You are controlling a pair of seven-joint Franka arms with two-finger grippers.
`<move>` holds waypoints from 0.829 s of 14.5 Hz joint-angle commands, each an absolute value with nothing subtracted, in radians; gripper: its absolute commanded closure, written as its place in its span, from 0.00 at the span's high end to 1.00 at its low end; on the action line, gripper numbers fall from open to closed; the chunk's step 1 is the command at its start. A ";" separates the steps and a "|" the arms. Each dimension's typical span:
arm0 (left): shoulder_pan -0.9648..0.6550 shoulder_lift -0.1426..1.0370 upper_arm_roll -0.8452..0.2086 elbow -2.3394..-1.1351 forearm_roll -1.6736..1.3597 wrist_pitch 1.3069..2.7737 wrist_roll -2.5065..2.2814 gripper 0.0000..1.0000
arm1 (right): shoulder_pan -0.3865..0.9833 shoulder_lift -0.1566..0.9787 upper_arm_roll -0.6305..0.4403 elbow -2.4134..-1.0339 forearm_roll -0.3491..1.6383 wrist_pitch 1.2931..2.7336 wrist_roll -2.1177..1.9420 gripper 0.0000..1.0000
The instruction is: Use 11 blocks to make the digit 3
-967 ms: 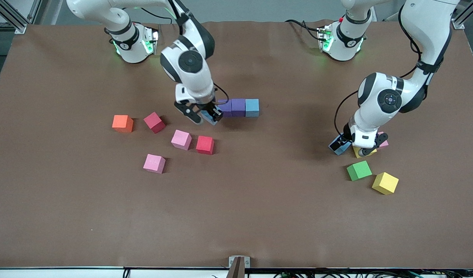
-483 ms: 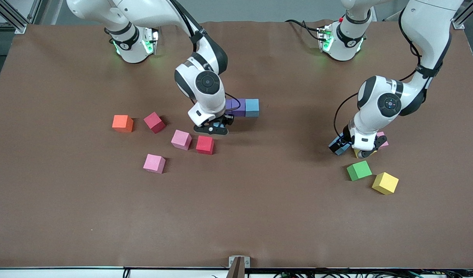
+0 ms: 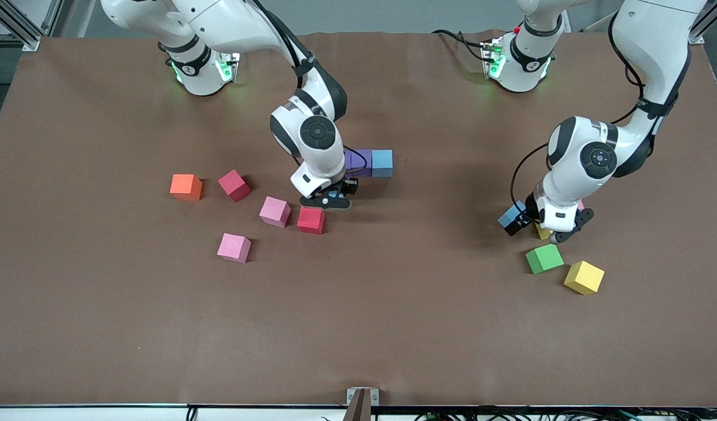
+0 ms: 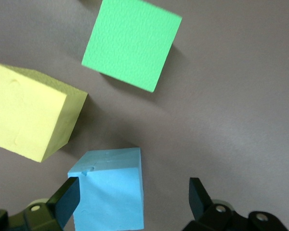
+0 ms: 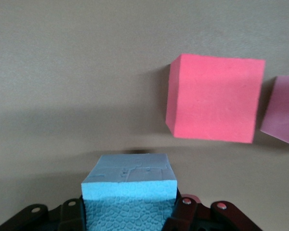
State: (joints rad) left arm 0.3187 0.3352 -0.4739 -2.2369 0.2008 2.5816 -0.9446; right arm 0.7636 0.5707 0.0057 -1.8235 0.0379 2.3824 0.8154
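The right gripper [image 5: 130,219] has its fingers [image 5: 70,214] clamped on a light blue matte foam cube [image 5: 129,190], raised over the counter [image 3: 393,304] beside the bright red foam cube [image 3: 310,220]. The left gripper [image 4: 134,202] holds its fingers [image 4: 67,197] fully spread above a second light blue foam cube [image 4: 111,190] resting on the counter beside the green foam cube [image 3: 544,258].

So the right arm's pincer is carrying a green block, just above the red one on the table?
Not quite: the block in the right pincer is light blue, not green, as the right wrist view shows. The rest holds: it is shut on it just above the red block. The green block lies near the left arm.
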 commanded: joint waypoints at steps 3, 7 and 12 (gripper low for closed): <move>0.330 0.313 -0.480 -2.270 0.218 2.554 -0.931 1.00 | 0.776 0.571 0.009 -1.871 0.038 2.430 0.810 0.01; 0.331 0.324 -0.479 -2.279 0.218 2.554 -0.936 1.00 | 0.790 0.571 0.011 -1.908 0.046 2.487 0.818 0.01; 0.345 0.336 -0.479 -2.281 0.219 2.554 -0.934 1.00 | 0.804 0.568 0.012 -1.911 0.048 2.493 0.821 0.01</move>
State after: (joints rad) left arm 0.3276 0.3351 -0.4716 -2.2758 0.2026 2.5603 -0.9437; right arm 0.7936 0.5839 0.0078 -1.8800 0.0384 2.4746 0.8156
